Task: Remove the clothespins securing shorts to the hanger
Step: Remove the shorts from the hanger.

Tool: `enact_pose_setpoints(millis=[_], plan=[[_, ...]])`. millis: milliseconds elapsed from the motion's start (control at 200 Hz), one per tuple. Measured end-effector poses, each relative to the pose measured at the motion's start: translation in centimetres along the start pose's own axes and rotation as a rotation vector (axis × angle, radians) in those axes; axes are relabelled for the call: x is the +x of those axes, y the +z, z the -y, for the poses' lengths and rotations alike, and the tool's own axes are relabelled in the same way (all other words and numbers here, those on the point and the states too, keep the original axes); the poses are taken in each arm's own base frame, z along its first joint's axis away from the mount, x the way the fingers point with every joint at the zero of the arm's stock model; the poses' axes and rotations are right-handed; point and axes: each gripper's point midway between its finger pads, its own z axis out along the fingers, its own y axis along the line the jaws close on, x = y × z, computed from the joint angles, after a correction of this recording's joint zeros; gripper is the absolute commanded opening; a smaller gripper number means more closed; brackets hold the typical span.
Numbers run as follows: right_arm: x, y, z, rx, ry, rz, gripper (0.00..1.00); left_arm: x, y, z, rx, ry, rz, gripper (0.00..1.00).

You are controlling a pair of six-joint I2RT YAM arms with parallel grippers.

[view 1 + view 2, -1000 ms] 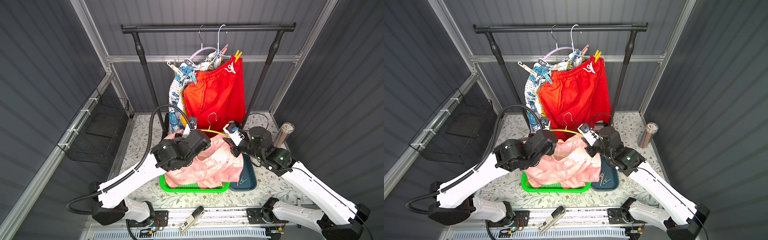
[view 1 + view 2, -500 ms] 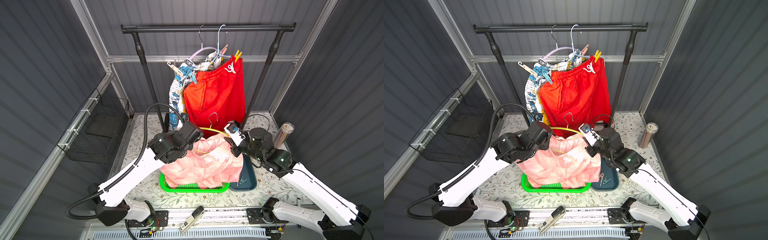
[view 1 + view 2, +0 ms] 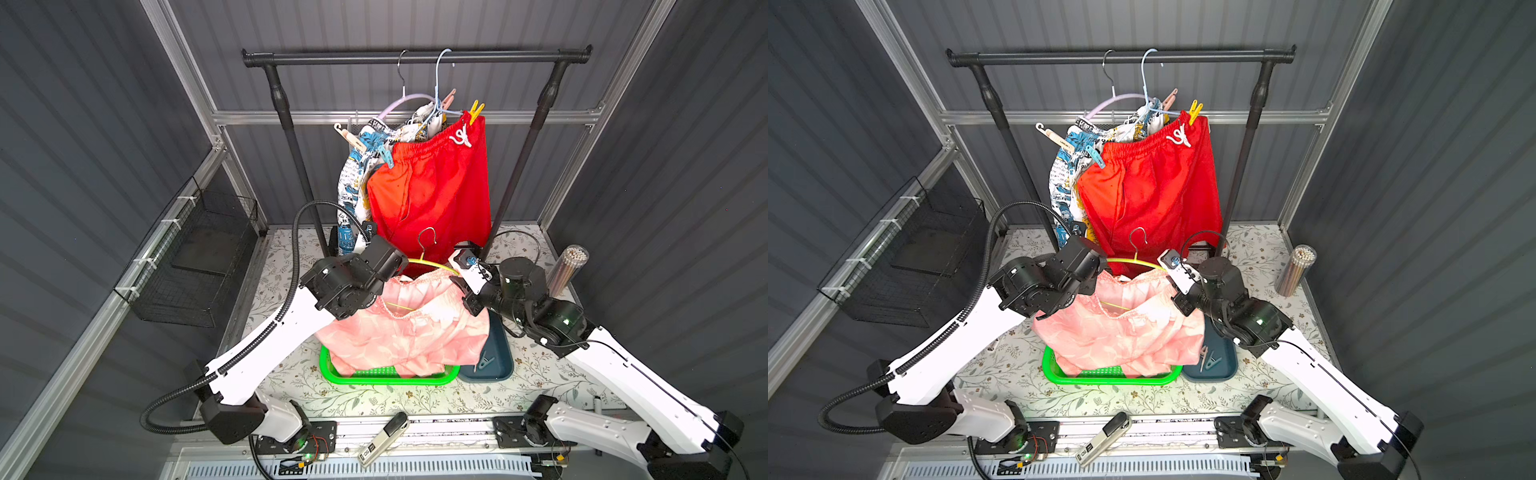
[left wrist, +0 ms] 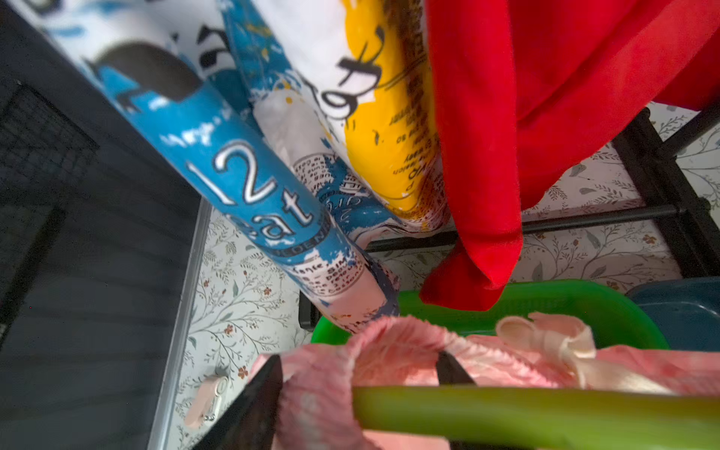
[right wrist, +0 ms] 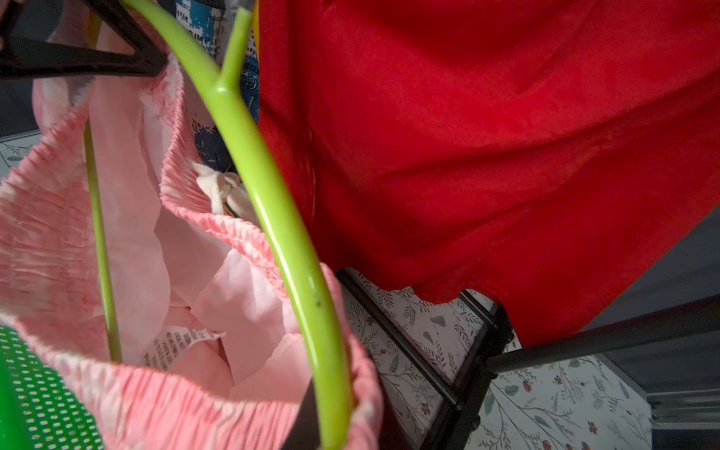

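Pale pink shorts [image 3: 403,328] hang on a yellow-green hanger [image 3: 428,262] above a green basket [image 3: 386,378]. My right gripper [image 5: 343,420] is shut on the hanger's right end, with the waistband pinched in. My left gripper [image 4: 358,366] is at the left end. Its dark fingers [image 4: 265,389] stand apart on either side of the bunched waistband and the hanger bar. Red shorts [image 3: 432,187] and newspaper-print shorts [image 3: 353,183] hang on the rail behind. They carry a yellow clothespin [image 3: 475,111], a beige-pink one [image 3: 448,98] and a light blue one [image 3: 384,154].
A dark blue tray [image 3: 498,357] right of the basket holds loose clothespins [image 3: 1204,357]. Another beige-pink clothespin [image 4: 204,401] lies on the floral table. A wire basket [image 3: 199,257] is on the left wall. A metal cylinder [image 3: 569,266] stands to the right of the rack's black uprights.
My left gripper has moved a little to the left. The right arm has stayed put with the hanger.
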Motion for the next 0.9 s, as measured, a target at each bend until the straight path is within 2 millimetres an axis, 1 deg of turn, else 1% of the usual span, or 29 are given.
enact_pose_setpoints(millis=[115,225,255,405,535,620,766,821,896], plan=[[0.3,-0.2,0.2,0.012,-0.012,-0.009,0.00,0.4,0.3,0.0,-0.008,0.023,-0.020,0.33],[0.4,-0.5,0.5,0.031,-0.011,-0.006,0.00,0.5,0.4,-0.2,-0.005,0.012,-0.027,0.09],[0.4,-0.6,0.5,0.035,-0.011,-0.005,0.00,0.5,0.5,-0.2,-0.001,0.006,-0.031,0.00],[0.6,-1.1,1.0,0.063,-0.017,-0.004,0.00,0.3,0.7,-1.2,-0.020,-0.014,-0.031,0.00],[0.5,-1.3,1.1,0.076,-0.018,0.010,0.00,-0.1,0.1,-2.2,-0.013,-0.034,-0.013,0.00],[0.4,-1.4,1.0,0.076,-0.018,0.025,0.00,-0.5,-0.6,-3.8,-0.014,-0.055,0.004,0.00],[-0.4,-1.4,0.3,0.048,-0.018,0.080,0.00,-0.8,-1.5,-7.6,-0.013,-0.130,0.016,0.00],[-0.8,-1.6,0.1,0.039,-0.017,0.104,0.00,-0.6,-1.6,-8.5,0.000,-0.152,0.016,0.00],[-1.1,-1.8,-0.1,0.029,-0.018,0.131,0.00,-0.1,-1.5,-8.9,0.021,-0.162,0.003,0.00]])
